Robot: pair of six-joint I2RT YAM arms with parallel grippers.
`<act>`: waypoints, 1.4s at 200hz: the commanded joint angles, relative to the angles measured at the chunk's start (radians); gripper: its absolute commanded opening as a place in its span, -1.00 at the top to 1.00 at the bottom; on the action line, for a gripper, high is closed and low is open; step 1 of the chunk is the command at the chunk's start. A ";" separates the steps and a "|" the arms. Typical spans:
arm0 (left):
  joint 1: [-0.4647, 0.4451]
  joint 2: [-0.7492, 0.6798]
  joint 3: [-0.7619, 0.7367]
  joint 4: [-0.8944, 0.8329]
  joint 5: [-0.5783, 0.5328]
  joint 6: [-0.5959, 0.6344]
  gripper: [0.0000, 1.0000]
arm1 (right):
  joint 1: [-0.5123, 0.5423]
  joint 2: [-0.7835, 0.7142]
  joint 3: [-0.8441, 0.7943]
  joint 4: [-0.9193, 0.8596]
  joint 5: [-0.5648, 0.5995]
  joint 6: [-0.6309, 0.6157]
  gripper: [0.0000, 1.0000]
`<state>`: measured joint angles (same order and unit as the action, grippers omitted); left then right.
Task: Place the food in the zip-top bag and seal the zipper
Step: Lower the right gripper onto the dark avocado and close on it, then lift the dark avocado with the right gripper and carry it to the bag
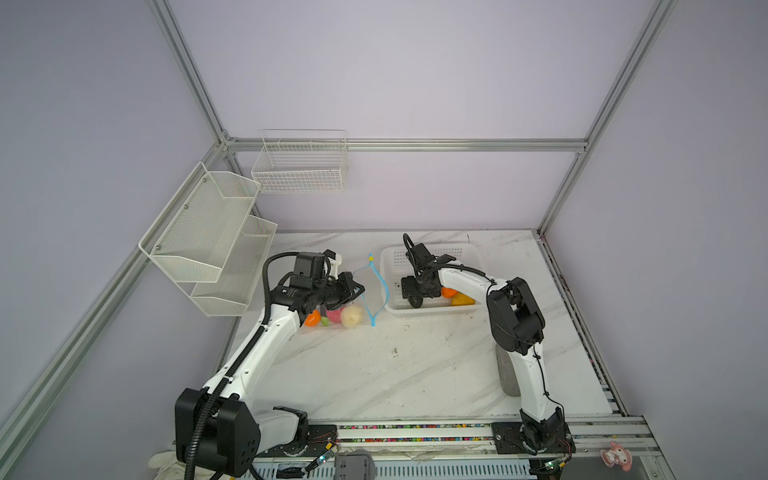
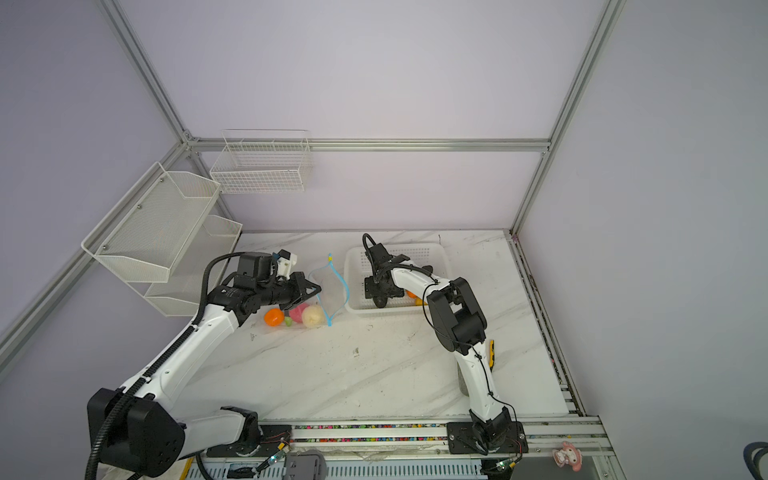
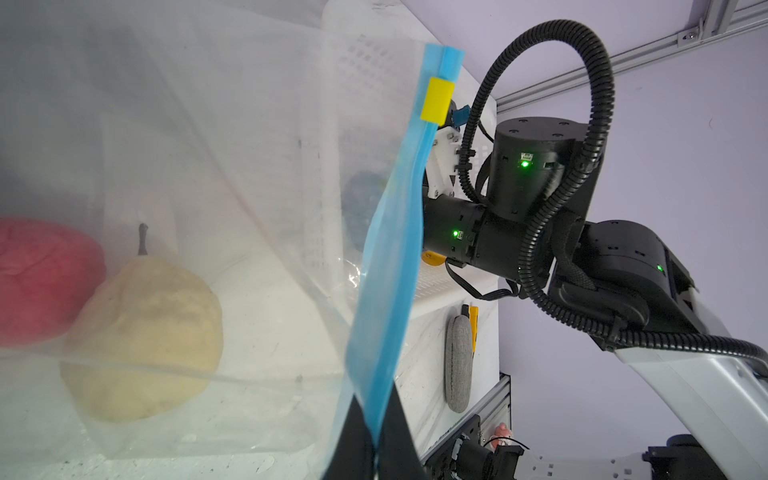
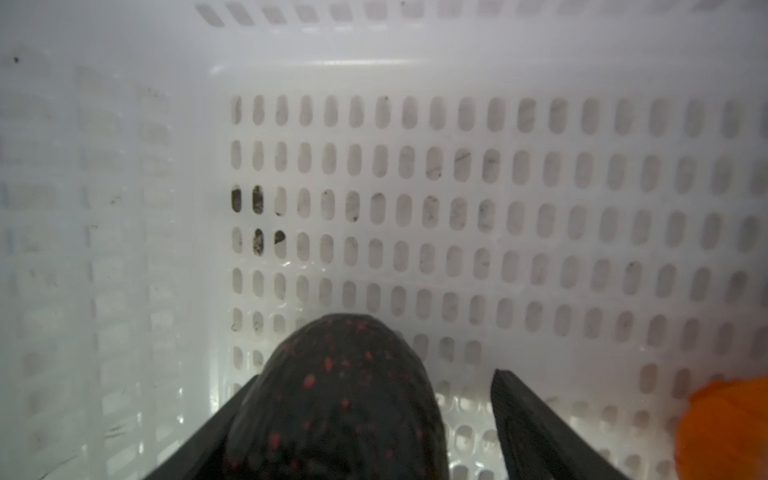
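Right wrist view: the round dark fruit [image 4: 338, 407] could be squeezed out sideways if it is gripped off-centre, as a gap is left at one finger. It is framed by the spread right gripper [image 4: 374, 380] in the basket [image 4: 540, 187]. The zipper [image 3: 395, 249] of the bag [image 3: 249, 166] is pinched by the left gripper [image 3: 374, 440].

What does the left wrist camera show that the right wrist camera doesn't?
Only left wrist: the zip-top bag with the cream pear and pink ball inside, the left fingers pinching the blue zipper, and its yellow slider. Only right wrist: the right fingers open around a black red-speckled lump, with an orange fruit nearby. Both: the white perforated basket.
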<state>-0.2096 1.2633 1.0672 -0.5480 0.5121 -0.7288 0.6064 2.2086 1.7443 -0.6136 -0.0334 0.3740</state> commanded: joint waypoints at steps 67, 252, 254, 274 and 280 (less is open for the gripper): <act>0.008 -0.005 -0.020 0.015 0.017 0.023 1.00 | 0.005 -0.044 0.013 0.005 0.000 0.008 -0.35; 0.007 0.000 -0.038 0.037 0.019 0.011 1.00 | -0.011 -0.116 -0.045 0.094 -0.054 0.018 -0.17; 0.007 0.000 -0.039 0.037 0.019 0.011 1.00 | -0.012 -0.117 -0.045 0.094 -0.053 0.017 -0.17; 0.007 0.001 -0.038 0.039 0.019 0.011 1.00 | -0.019 -0.136 -0.043 0.097 -0.047 0.012 -0.16; 0.007 0.001 -0.037 0.036 0.020 0.011 1.00 | -0.022 -0.142 -0.043 0.099 -0.045 0.011 -0.16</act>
<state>-0.2096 1.2644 1.0599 -0.5400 0.5133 -0.7223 0.5983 2.1441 1.7092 -0.5274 -0.0933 0.3843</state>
